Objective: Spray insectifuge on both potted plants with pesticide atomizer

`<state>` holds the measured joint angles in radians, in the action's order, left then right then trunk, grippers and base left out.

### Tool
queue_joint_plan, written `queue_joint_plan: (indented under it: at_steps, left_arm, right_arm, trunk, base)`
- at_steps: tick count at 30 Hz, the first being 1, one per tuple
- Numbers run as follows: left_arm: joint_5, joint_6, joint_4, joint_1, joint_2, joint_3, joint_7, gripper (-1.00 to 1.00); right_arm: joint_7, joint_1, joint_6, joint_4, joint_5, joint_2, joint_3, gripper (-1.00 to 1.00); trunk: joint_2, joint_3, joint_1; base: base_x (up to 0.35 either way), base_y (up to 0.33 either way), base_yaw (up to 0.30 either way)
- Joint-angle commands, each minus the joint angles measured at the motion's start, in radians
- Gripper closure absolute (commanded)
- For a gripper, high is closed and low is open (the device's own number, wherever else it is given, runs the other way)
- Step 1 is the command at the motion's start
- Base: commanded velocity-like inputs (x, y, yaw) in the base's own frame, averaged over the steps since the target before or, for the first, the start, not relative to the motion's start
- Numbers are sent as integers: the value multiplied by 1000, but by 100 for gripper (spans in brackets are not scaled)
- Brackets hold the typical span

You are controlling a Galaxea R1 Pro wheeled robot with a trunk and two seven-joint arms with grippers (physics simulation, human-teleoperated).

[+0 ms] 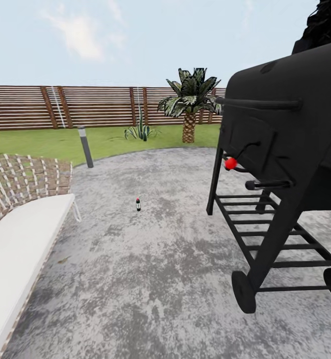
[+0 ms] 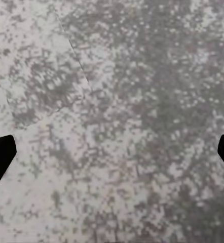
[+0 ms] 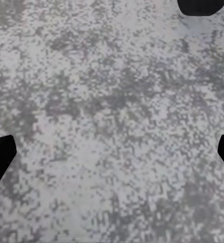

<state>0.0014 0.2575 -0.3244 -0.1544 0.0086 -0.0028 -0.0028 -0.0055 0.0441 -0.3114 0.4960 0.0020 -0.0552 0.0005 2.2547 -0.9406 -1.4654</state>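
The pesticide atomizer (image 1: pixel 138 204) stands upright on the grey paved patio (image 1: pixel 150 259), a tiny dark bottle with a pale and red top, some way ahead of me. One potted plant (image 1: pixel 140 131), a low rosette of pointed green leaves, grows on the lawn near the wooden fence. My left gripper (image 2: pixel 112 157) is open over bare paving, its dark fingertips (image 2: pixel 0 157) at the picture's edges. My right gripper (image 3: pixel 112 157) is open as well, with only paving between its fingertips (image 3: pixel 0 157).
A large black wheeled grill (image 1: pixel 285 164) stands close on the right. A white-cushioned woven lounger (image 1: pixel 20 234) lies on the left. A grey bollard lamp (image 1: pixel 85 147) marks the patio edge, and a palm (image 1: pixel 190 107) rises before the fence (image 1: pixel 95 105).
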Motion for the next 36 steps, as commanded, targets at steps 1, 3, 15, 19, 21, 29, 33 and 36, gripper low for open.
queue_joint_plan:
  at_steps: [1, 3, 15, 19, 21, 29, 33, 36]
  left_arm:
    - [0, 3, 1, 0, 0, 0, 0, -100]
    - [0, 3, 1, 0, 0, 0, 0, -100]
    - [0, 3, 1, 0, 0, 0, 0, -100]
    - [0, 3, 1, 0, 0, 0, 0, -100]
    - [0, 3, 1, 0, 0, 0, 0, -100]
    - [0, 3, 1, 0, 0, 0, 0, -100]
    - [0, 3, 1, 0, 0, 0, 0, -100]
    - [0, 3, 1, 0, 0, 0, 0, -100]
  right_arm:
    - [-1, 0, -4, -1, 0, 0, 1, -100]
    - [0, 1, -4, -1, 1, 0, 1, -100]
    - [1, 1, -6, -2, 2, 0, 4, -100]
    - [1, 1, -6, -2, 3, 0, 4, -100]
    - [1, 1, -6, -2, 3, 0, 4, -100]
    - [1, 0, -6, -2, 3, 0, 4, -100]
    - [1, 0, -6, -2, 3, 0, 2, -100]
    - [1, 0, -6, -2, 1, 0, 1, -100]
  trunk:
    - [0, -1, 0]
    - [0, -1, 0]
    - [0, -1, 0]
    - [0, -1, 0]
    - [0, -1, 0]
    - [0, -1, 0]
    - [0, -1, 0]
    - [0, -1, 0]
  base:
    - [336, 0, 0]
    - [336, 0, 0]
    - [336, 0, 0]
    - [336, 0, 0]
    - [336, 0, 0]
    - [332, 46, 0]
    - [302, 174, 0]
    - [280, 215, 0]
